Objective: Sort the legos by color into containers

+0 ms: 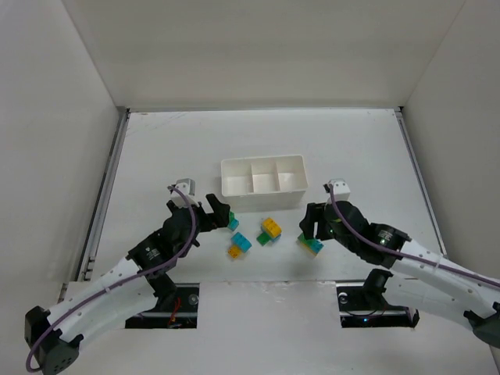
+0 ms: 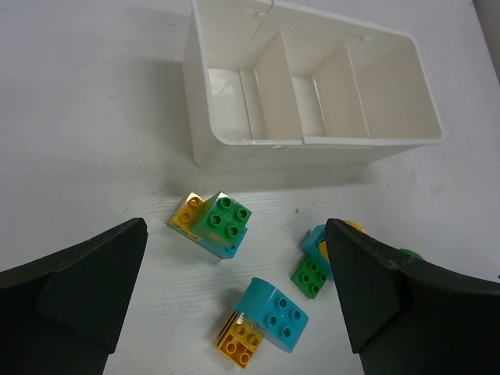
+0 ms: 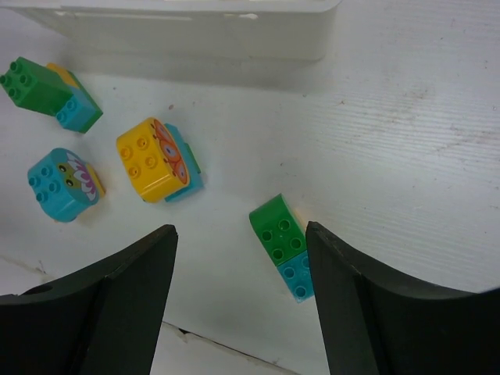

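Note:
The white tray (image 1: pixel 263 190) has three containers side by side, all showing bare floor. Several legos lie in front of it as two- and three-colour stacks. My left gripper (image 1: pixel 212 212) hangs open over a green-cyan-orange stack (image 2: pixel 212 223), with a cyan-orange stack (image 2: pixel 263 320) nearer and a green-cyan one (image 2: pixel 312 269) by its right finger. My right gripper (image 3: pixel 241 234) is open above a green-and-cyan stack (image 3: pixel 283 244), which lies on the table close to the right finger's inner face. A yellow-cyan stack (image 3: pixel 155 160) lies to its left.
White walls enclose the table on three sides. A seam and two dark base cut-outs (image 1: pixel 172 301) run along the near edge. The tray's front wall (image 3: pixel 180 31) stands just beyond the bricks. Bare white table lies behind and beside the tray.

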